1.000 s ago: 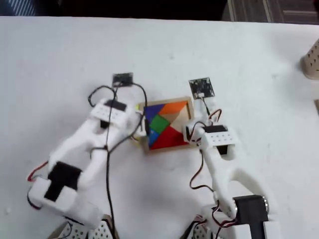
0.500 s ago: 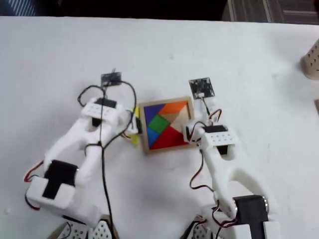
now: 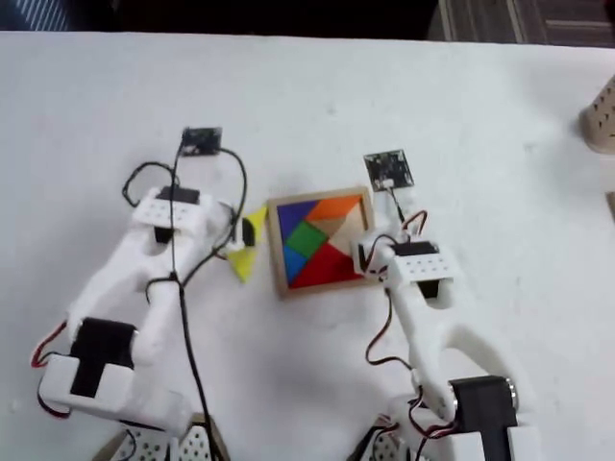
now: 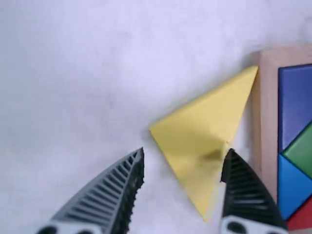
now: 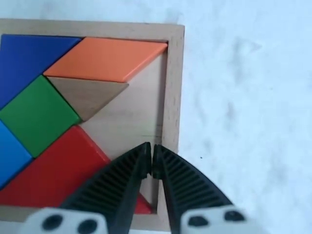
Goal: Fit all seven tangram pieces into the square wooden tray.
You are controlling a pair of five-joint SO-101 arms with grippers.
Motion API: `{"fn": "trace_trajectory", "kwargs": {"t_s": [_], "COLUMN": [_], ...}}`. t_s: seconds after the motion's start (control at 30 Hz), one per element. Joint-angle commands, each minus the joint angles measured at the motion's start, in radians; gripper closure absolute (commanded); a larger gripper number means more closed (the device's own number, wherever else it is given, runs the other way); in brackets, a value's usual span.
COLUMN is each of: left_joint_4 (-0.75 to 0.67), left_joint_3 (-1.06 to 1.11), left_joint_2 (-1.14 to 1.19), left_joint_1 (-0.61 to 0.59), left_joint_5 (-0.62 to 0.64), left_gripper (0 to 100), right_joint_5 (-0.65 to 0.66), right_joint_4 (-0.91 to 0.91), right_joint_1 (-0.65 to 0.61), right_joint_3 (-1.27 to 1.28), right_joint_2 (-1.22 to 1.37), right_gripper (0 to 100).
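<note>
White tabletop (image 3: pixel 115 106) carries the square wooden tray (image 3: pixel 327 284) at its middle, with six coloured pieces already seated. The yellow triangle (image 4: pixel 204 141) lies on the table just left of the tray, one tip touching the left rim. The left gripper (image 4: pixel 184 153) straddles the triangle's near corner with its jaws spread; one finger meets an edge and the other stands apart, so nothing is clamped. The right gripper (image 5: pixel 151 148) hangs with its fingers pressed together over the tray's right side, at the near end of the bare triangular gap (image 5: pixel 141 117).

That gap looks like the yellow piece's slot. To do this well, the left gripper should close squarely across two edges, not on a corner, then lift clear of the rim and turn the piece to match the gap. The right gripper would need to leave that slot first.

Against the earlier frames, the left arm has drawn back leftward from the tray's left edge, and more of the triangle is exposed on the table. The right arm has not moved.
</note>
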Motion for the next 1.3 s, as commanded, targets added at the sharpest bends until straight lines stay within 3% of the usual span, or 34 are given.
{"fn": "trace_trajectory", "kwargs": {"t_s": [0.0, 0.3, 0.53, 0.87, 1.13, 1.27], "left_joint_4": [-0.071, -0.086, 0.061, 0.193, 0.206, 0.279], "left_joint_3": [-0.005, -0.011, -0.114, -0.431, -0.450, -0.443], "left_joint_2": [-0.051, -0.048, 0.064, 0.332, 0.354, 0.372], "left_joint_1": [-0.008, -0.018, -0.016, -0.070, -0.081, -0.056], "left_joint_5": [-0.084, -0.166, -0.163, -0.166, -0.169, -0.236], "left_gripper": [74, 73, 58, 66, 66, 66], "right_joint_5": [0.000, 0.000, 0.031, 0.031, 0.031, 0.031], "right_joint_4": [-0.025, -0.025, -0.025, -0.025, -0.025, -0.025], "right_joint_1": [-0.004, -0.001, -0.001, -0.001, -0.001, -0.001], "right_joint_3": [-0.012, -0.012, -0.012, -0.012, -0.012, -0.012], "right_joint_2": [-0.004, -0.004, -0.002, -0.002, -0.002, -0.002], "right_gripper": [98.1, 98.1, 98.1, 98.1, 98.1, 98.1]}}
